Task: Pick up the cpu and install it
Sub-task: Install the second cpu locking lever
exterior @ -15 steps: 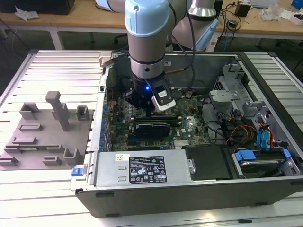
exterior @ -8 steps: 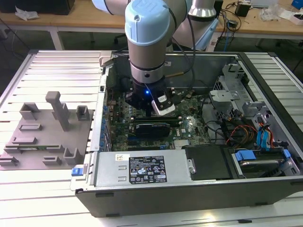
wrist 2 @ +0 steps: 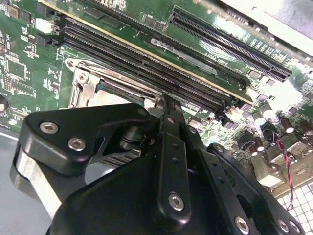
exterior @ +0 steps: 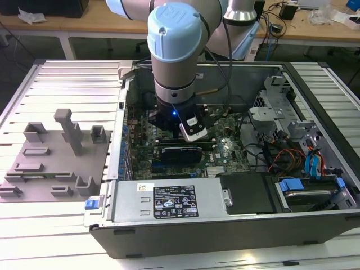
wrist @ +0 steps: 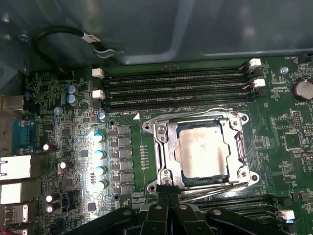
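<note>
The cpu [wrist: 203,149], a silvery square chip, lies flat inside the metal socket frame [wrist: 164,147] on the green motherboard in the first wrist view. My gripper [wrist: 164,190] hangs just beside the socket's edge, fingers closed together with nothing between them. In the second wrist view the gripper [wrist 2: 166,105] points down at the socket frame [wrist 2: 93,81], and its black linkage hides the chip. In the exterior view the arm's wrist [exterior: 177,121] reaches down into the open computer case [exterior: 315,225].
Memory slots [wrist: 176,88] run alongside the socket. A black expansion card [exterior: 180,152], the power supply [exterior: 169,202], drive bays and cables [exterior: 292,152] crowd the case. Grey fixture blocks [exterior: 56,152] stand on the slatted table at the exterior view's left.
</note>
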{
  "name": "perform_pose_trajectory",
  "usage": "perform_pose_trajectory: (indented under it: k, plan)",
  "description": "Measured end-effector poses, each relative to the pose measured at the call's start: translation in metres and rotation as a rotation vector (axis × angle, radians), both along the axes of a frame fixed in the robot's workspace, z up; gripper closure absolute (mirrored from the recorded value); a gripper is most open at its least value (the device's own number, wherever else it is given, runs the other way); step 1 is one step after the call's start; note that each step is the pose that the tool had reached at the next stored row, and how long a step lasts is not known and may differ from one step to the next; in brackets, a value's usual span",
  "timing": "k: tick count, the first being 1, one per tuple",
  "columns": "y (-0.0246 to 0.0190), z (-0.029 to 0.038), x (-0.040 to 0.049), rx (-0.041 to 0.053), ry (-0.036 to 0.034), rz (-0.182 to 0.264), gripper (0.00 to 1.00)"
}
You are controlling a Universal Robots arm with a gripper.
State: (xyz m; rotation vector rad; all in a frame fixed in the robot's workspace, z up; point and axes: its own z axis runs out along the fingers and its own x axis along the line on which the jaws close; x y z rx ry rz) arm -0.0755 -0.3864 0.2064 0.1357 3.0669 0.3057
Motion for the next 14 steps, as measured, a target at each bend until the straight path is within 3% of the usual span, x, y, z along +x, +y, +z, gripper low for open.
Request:
perform_pose_trajectory:
  k: [3,14]
  plan:
    - [-0.0004,0.0000,0.0001,0.0006,0.0001,0.000,0.89]
    - [-0.0090,0.0000,0.0004,0.0010,0.0004,0.002,0.89]
